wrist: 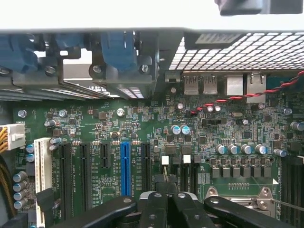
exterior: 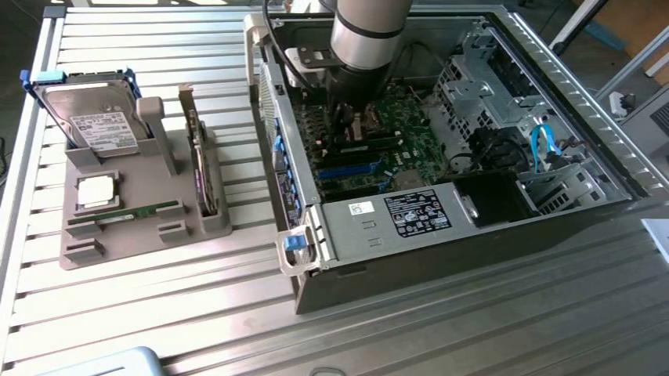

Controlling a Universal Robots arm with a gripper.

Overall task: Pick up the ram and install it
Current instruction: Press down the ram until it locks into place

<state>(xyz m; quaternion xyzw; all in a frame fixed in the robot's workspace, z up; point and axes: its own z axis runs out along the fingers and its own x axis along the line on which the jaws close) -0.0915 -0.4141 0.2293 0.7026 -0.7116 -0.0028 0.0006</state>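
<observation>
Ribbed metal tabletop (exterior: 439, 313) is carrying an open computer case (exterior: 565, 211) at the exterior view's right and a grey parts tray (exterior: 94, 243) at its left. Inside the case, the arm is hanging over the green motherboard (wrist: 142, 123), its gripper (wrist: 167, 197) sitting with jaws together just above the board. A green ram (exterior: 139, 211) stick appears to be lying in the tray, well apart.

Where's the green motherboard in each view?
Exterior view: the green motherboard lies inside the open grey computer case, beneath the arm.
Wrist view: it spreads close up, studded with slots and capacitors.
Shared landmark: the blue expansion slot.
</observation>
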